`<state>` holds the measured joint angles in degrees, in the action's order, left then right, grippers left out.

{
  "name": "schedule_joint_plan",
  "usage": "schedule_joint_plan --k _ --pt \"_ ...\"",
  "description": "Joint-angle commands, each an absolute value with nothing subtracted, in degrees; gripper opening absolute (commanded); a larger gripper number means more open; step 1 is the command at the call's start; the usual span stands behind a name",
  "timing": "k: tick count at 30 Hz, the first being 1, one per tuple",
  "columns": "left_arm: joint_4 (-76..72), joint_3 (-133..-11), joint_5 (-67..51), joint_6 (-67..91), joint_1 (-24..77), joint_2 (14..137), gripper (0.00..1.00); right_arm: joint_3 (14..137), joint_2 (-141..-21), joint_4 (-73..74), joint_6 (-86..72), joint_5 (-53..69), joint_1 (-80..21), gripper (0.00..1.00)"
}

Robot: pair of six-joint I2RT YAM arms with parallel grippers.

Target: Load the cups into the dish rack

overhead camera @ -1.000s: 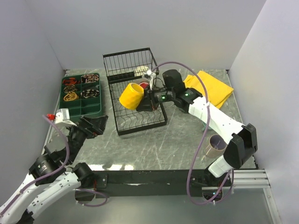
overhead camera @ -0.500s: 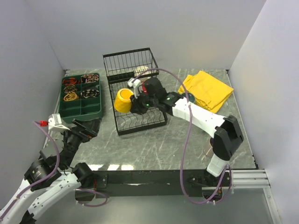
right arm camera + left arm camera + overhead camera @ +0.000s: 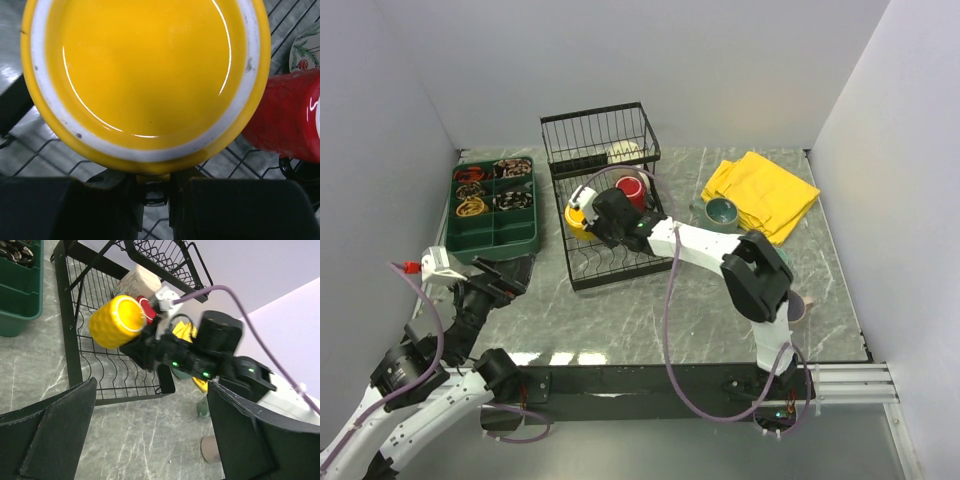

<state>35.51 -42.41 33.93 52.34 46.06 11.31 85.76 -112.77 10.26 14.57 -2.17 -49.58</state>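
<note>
The left end effector (image 3: 508, 272) hangs above the counter (image 3: 650, 310), its fingers spread wide with nothing between them. Just beyond it and a little to its left sits a dark green compartment tray (image 3: 495, 240). Ahead of it and to its right stands the black wire dish rack (image 3: 620, 262).

The right end effector (image 3: 152, 186) reaches over the rack's flat slotted part, near its left edge. Its fingers are clamped on the yellow mug (image 3: 145, 70), gripping low at the mug's side. The mug is tipped on its side, its white-ringed base facing back at the wrist. Whether it touches the wires is unclear.

Just to the right of this end effector, a red mug (image 3: 292, 120) lies on the rack wires, close beside the yellow one. Farther beyond it, a cream mug (image 3: 625, 153) sits on the lower wires beneath the raised basket.

Well to the end effector's right, off the rack, a teal mug (image 3: 722, 211) stands on the counter against a crumpled yellow cloth (image 3: 770, 190).
</note>
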Motion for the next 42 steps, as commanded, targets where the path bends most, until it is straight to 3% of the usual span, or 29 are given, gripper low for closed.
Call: schedule_joint_plan --k 1,9,23,26,30,33,42 --pt "36.5 -42.2 34.6 53.3 46.1 9.9 0.96 92.2 -114.2 2.8 17.1 -7.9 -49.7 0.00" --pt "35.9 -41.4 34.5 53.3 46.1 10.1 0.96 97.6 -120.7 4.7 17.8 -7.4 -49.7 0.00" --pt "35.7 -40.9 34.1 53.9 46.1 10.1 0.96 103.1 -127.5 8.0 18.0 -8.2 -49.1 0.13" --pt "35.3 -40.5 34.0 54.0 46.1 10.4 0.96 103.1 -128.0 7.9 17.9 -8.3 -48.9 0.26" --pt "35.1 -40.3 33.8 54.2 46.1 10.7 0.96 103.2 -128.0 7.9 17.8 -8.3 -48.7 0.55" --pt "35.2 -40.3 33.6 54.4 46.1 10.6 0.96 102.8 -126.9 8.3 17.9 -7.9 -48.5 0.68" --pt "35.8 -41.0 33.5 54.4 46.1 10.0 0.96 95.1 -115.5 12.4 21.0 -0.2 -48.4 0.81"
